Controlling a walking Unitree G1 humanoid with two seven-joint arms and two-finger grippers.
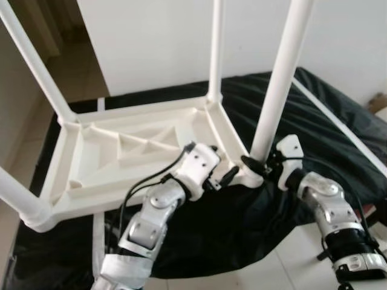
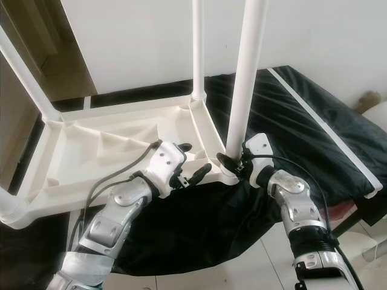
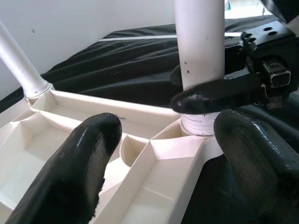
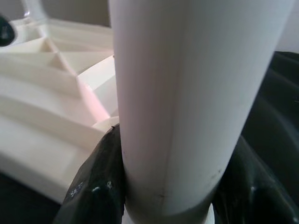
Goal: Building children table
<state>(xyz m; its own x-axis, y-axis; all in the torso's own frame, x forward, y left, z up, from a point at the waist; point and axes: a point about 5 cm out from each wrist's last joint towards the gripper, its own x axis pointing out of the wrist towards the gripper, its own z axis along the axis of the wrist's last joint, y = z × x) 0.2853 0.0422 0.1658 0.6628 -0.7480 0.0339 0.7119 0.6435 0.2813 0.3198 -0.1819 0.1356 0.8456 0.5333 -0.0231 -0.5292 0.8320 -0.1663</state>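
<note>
- A white plastic table (image 1: 139, 154) lies upside down on a black sheet (image 1: 302, 133), which continues in front of its near-right corner before bare floor (image 1: 284, 266) begins.
- Four white legs (image 1: 281, 78) stand up from its corners; a white wall (image 1: 157, 42) rises just behind the far edge.
- The right gripper (image 2: 233, 162) is clamped around the base of the near-right leg, one black finger on each side, just above the socket.
- The left gripper (image 2: 192, 164) hovers with fingers (image 3: 79, 168) spread over the ribbed underside just beside that corner, holding nothing.
- The left wrist view shows ridges on the leg's foot at the socket; the right wrist view shows the leg close up between dark fingers.
</note>
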